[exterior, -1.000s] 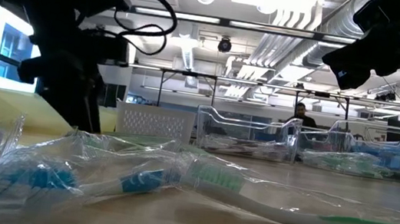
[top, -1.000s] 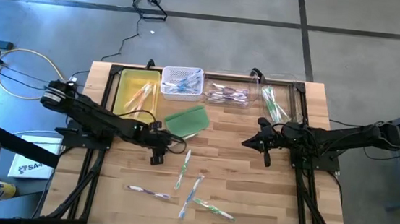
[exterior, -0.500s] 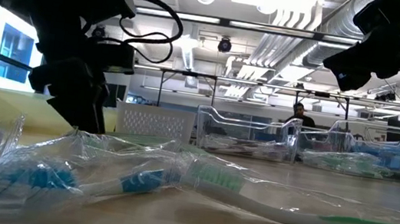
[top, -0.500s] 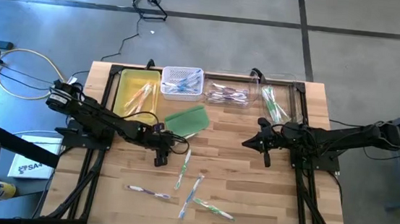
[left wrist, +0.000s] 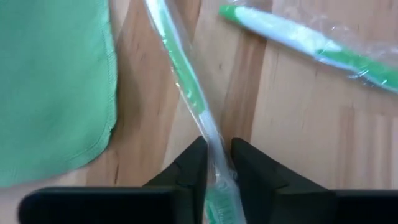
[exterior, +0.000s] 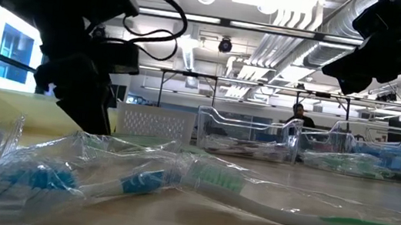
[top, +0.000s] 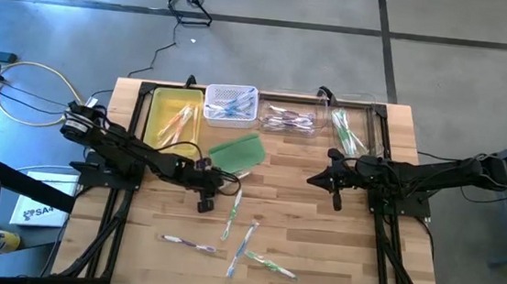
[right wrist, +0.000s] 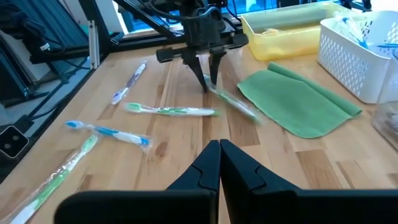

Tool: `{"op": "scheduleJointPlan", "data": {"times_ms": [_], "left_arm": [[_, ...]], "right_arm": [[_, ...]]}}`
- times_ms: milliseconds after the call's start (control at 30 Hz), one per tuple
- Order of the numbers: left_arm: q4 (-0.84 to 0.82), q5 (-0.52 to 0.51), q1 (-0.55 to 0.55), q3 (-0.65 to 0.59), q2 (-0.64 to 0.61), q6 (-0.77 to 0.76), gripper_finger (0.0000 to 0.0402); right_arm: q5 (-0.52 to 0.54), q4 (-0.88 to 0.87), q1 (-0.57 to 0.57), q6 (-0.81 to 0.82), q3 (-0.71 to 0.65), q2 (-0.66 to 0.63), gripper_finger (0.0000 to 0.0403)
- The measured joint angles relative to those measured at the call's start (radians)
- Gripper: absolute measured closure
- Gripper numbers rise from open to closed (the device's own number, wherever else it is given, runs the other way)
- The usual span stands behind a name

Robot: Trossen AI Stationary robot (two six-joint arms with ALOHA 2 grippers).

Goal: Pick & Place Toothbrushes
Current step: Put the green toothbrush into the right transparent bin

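Observation:
Several wrapped toothbrushes lie loose on the wooden table, among them a green one, a blue one and a purple one. My left gripper stands beside the green cloth, shut on a green-and-white wrapped toothbrush. My right gripper hovers shut at the table's right middle, holding nothing. My left gripper pinches the wrapped toothbrush between its two fingers near one end of the handle. The fingers slant down from above and lie across the brush. The rest of the brush runs away along the cloth's edge, low over the wood; I cannot tell whether it is lifted.
Along the far edge stand a yellow tray, a white basket and two clear bins, each with toothbrushes. More wrapped brushes lie toward the near edge. A person shows far behind.
My left gripper has tipped a little further downward beside the green cloth.

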Motion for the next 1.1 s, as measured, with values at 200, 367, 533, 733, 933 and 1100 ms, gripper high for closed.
{"op": "scheduleJointPlan", "data": {"times_ms": [200, 367, 533, 733, 933, 1100], "left_arm": [[0.049, 0.055, -0.001, 0.000, 0.002, 0.033, 0.0381], [0.098, 0.060, 0.000, 0.000, 0.001, 0.079, 0.0392], [0.136, 0.017, 0.002, 0.000, 0.000, 0.127, 0.0397], [0.183, -0.003, 0.035, 0.001, 0.000, 0.156, 0.0399], [0.291, 0.000, 0.103, 0.001, -0.001, 0.259, 0.0401], [0.416, 0.074, 0.158, 0.002, -0.001, 0.337, 0.0401]], "right_arm": [[0.000, 0.001, 0.000, 0.002, 0.000, 0.000, 0.0400], [-0.029, 0.001, 0.000, 0.003, 0.000, 0.000, 0.0400], [-0.054, 0.001, 0.000, 0.004, 0.000, 0.000, 0.0400], [-0.053, 0.001, 0.000, 0.004, 0.000, 0.000, 0.0400], [-0.053, 0.001, 0.000, 0.004, 0.000, 0.000, 0.0400], [-0.053, 0.002, 0.000, 0.004, 0.000, 0.000, 0.0400]]}}
